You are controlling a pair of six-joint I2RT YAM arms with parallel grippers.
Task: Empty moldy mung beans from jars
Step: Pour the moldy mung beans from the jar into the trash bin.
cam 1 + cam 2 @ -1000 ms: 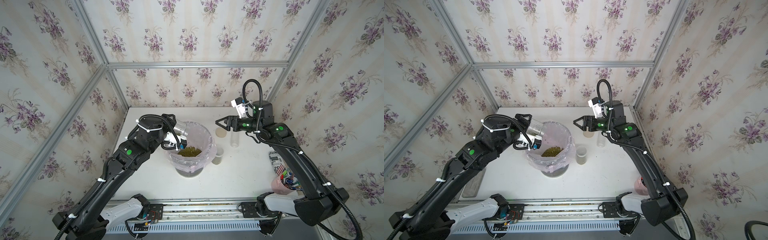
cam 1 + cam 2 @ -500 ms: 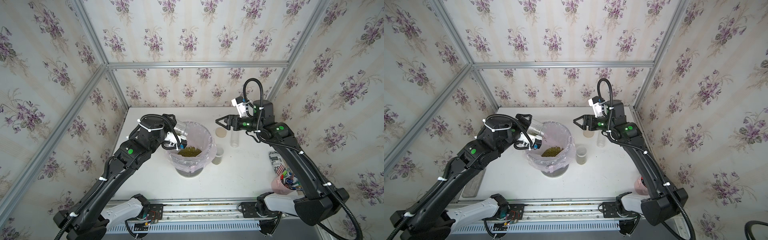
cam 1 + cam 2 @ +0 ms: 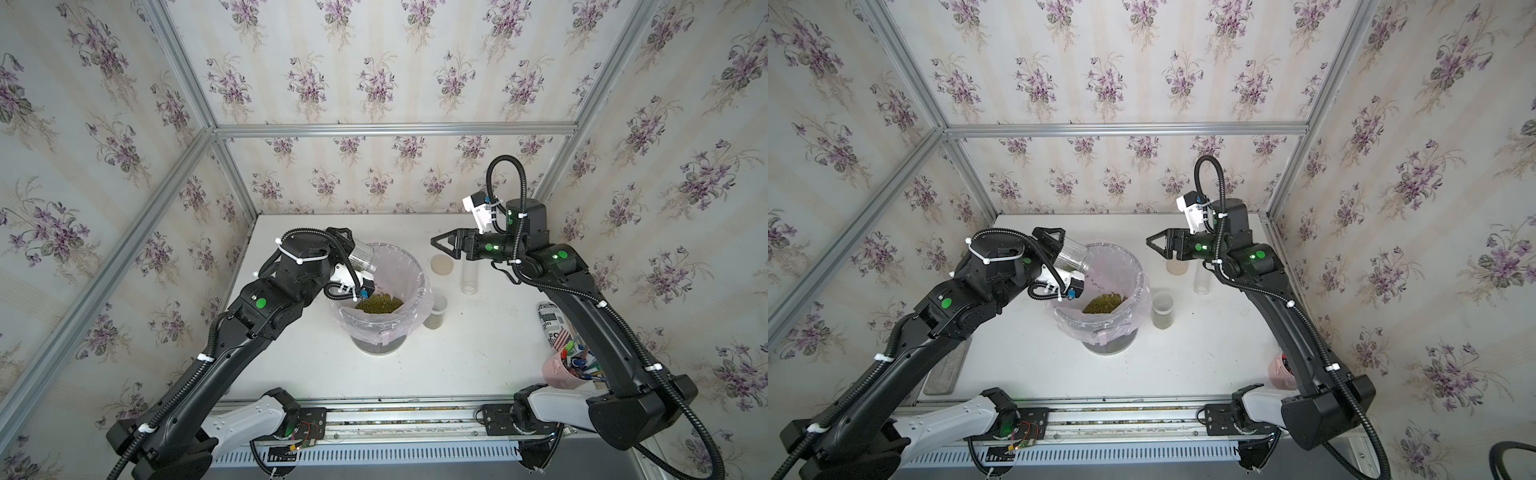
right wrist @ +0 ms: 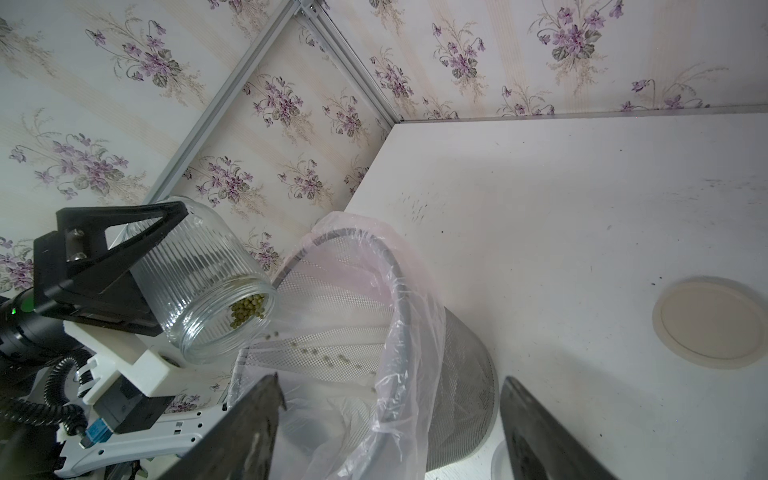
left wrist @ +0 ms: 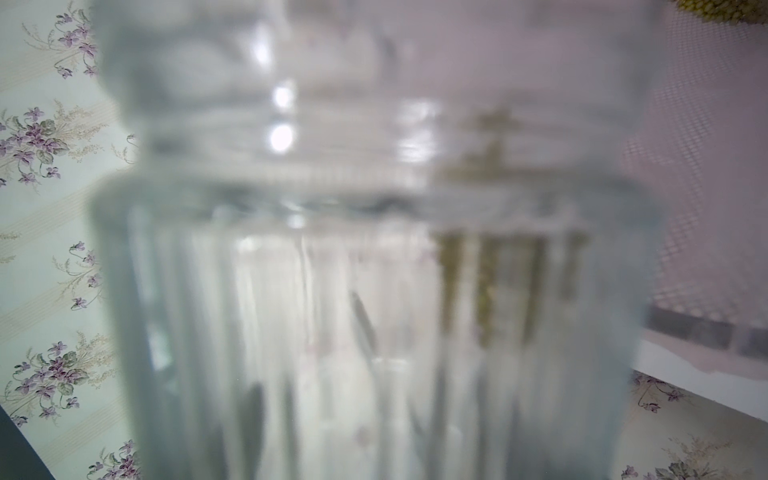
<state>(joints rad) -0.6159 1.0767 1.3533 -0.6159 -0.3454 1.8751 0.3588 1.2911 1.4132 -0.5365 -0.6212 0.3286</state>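
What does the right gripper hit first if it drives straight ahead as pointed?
Likely the bag-lined bin, just ahead of the open right gripper; beyond it, the tilted jar the left gripper holds. Height unclear: it might pass over.

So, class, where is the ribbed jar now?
In both top views the ribbed jar is tilted mouth-down in the left gripper, over the left rim of the lined bin.

— How's the light?
— Even and soft in both top views. The white bench (image 3: 478, 353) is bright, and the shadows on it are faint.
— Any blur?
— The left wrist view is filled by the ribbed jar (image 5: 374, 291), badly out of focus, with two white glare spots on its glass. The right wrist view is crisp, the bench there nearly washed out.
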